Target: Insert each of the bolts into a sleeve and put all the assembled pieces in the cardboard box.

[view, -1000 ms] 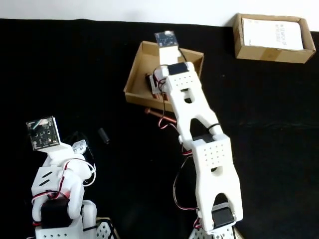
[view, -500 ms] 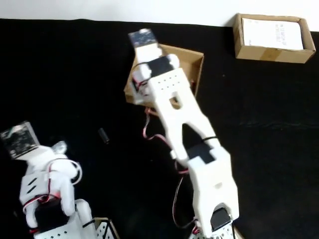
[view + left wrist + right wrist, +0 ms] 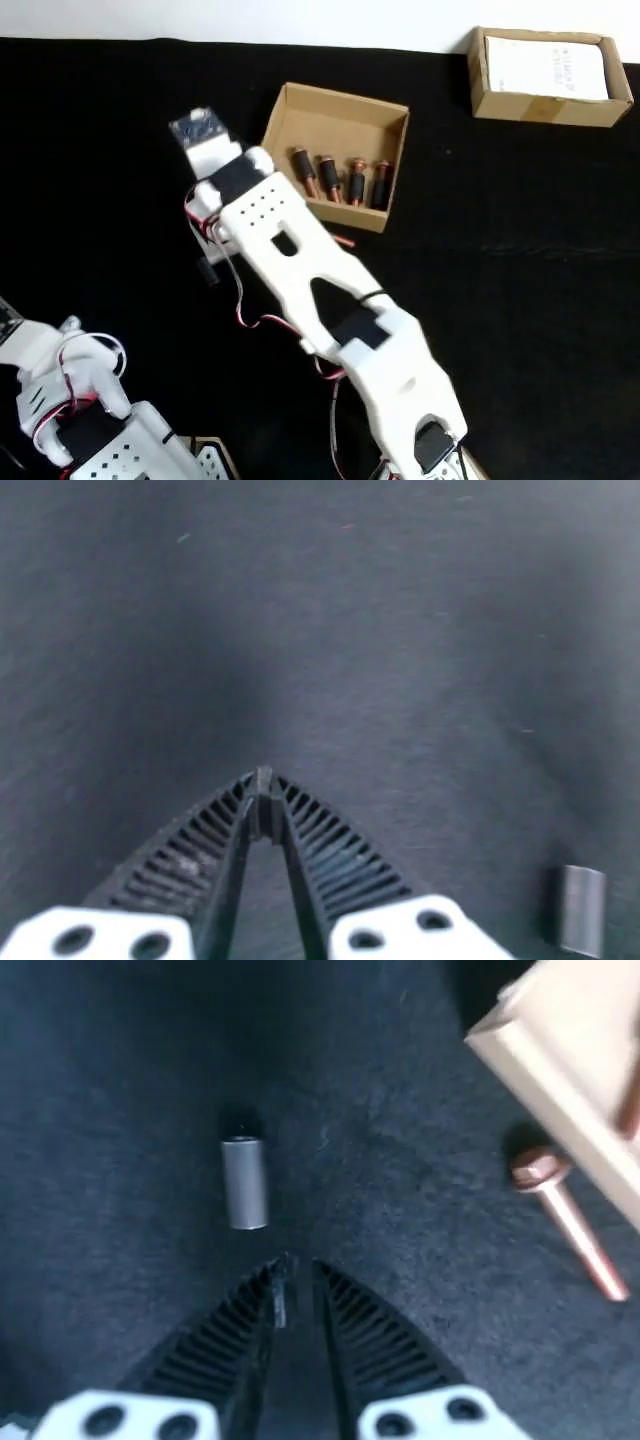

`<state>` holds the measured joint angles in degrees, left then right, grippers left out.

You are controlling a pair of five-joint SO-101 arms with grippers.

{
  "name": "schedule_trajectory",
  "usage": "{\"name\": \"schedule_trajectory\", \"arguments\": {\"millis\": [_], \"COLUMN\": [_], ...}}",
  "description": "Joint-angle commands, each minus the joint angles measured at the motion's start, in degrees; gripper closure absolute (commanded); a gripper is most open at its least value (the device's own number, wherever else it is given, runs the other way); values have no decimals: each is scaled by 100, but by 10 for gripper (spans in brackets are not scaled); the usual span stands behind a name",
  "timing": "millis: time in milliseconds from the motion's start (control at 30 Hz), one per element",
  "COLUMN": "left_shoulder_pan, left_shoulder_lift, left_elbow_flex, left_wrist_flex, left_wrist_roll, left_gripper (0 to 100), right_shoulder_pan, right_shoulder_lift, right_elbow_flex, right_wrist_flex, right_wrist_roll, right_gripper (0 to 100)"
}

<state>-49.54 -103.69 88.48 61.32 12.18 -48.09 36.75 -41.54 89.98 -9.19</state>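
Right wrist view: right gripper (image 3: 297,1265) sits low over the black cloth (image 3: 120,1080), jaws a narrow slit apart, nothing between them. Loose grey sleeve (image 3: 244,1182) lies on the cloth just ahead of the tips, not touching. Copper bolt (image 3: 570,1222) lies on the cloth right beside a corner of the cardboard box (image 3: 560,1060). High view: four assembled pieces (image 3: 329,175) lie side by side inside the box; right arm is extended, wrist left of the box. Left gripper (image 3: 263,785): closed, tips touching, holding nothing, over the cloth.
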Motion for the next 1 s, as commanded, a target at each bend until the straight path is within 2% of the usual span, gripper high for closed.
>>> {"name": "schedule_trajectory", "arguments": {"millis": [0,67,367,833,900,967], "left_shoulder_pan": [-330,-470,-637,-716,-716,-699], "left_shoulder_lift": [-22,-22,-22,-22,-22,-22], "left_elbow_flex": [101,207,866,875,875,875], "left_wrist_flex": [-79,-79,-105,-88,-88,-88], "left_wrist_roll": [9,9,9,9,9,9], "left_gripper": [991,991,991,991,991,991], "right_shoulder_pan": [-189,-303,-664,-488,-409,-330], "right_shoulder_lift": [198,303,637,1393,1534,1622], "right_elbow_flex": [-171,-180,-180,-180,-180,-180], "right_wrist_flex": [-101,-171,-549,-1613,-1684,-1684], "right_wrist_roll": [-35,-44,-44,-44,-44,-44], "right_gripper": [887,852,849,850,859,930]}}
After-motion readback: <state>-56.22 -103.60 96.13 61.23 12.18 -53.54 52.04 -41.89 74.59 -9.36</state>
